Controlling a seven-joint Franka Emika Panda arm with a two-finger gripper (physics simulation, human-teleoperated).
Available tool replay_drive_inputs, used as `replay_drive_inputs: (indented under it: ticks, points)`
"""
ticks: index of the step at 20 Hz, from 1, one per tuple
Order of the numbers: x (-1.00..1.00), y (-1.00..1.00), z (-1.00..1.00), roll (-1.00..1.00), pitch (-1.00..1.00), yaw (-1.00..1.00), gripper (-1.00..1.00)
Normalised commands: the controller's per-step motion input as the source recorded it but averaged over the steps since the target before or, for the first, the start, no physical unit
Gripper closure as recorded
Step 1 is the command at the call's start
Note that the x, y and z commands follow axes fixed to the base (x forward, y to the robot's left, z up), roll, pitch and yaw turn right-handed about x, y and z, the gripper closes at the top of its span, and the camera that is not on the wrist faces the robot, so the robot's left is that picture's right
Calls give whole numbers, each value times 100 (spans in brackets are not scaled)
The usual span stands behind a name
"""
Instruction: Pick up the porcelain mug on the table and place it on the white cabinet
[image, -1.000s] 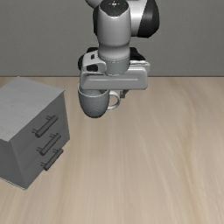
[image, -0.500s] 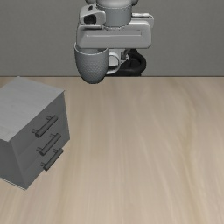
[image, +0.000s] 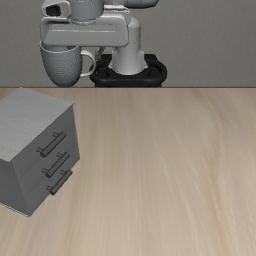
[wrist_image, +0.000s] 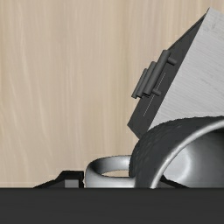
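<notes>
The wooden table (image: 170, 170) is the biggest thing here. It spreads out from the middle of the exterior view toward 3 o'clock and 6 o'clock.

The white cabinet (image: 35, 150) sits on the table at about 8 o'clock. Its flat top has nothing on it.

The robot arm (image: 95, 12) is up at about 11 o'clock. A second ago it hung low over the middle of the table. Then it went up. Now it has swung across toward 10 o'clock, to the side where the cabinet is.

The gripper (image: 66, 46) is closed on the porcelain mug (image: 62, 62) and carries it. The mug is high in the air, well off the table. It hangs up from the cabinet's top, toward 12 o'clock from it.

In the wrist view, the mug's round rim (wrist_image: 185, 149) is right by the hand. The cabinet's corner (wrist_image: 194, 74) shows just past it.

The drawer handles (image: 55, 165) are small dark bars on the cabinet's front. The mug's handle (image: 88, 64) points toward 3 o'clock, away from the cabinet.

So the pick-up is done, and the carry looks about over. The mug seems close to being above the cabinet's top, but it is not set down yet. The arm probably needs to come down slowly. The mug should land on the flat top, not on the edge, or it could tip and fall.
</notes>
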Motion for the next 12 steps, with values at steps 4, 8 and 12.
replay_drive_inputs:
  ticks: [4,8,12]
  points:
    - [0,-100,0,0,0,0,100]
    - [0,-100,0,0,0,0,100]
    - [75,-25,0,0,0,0,100]
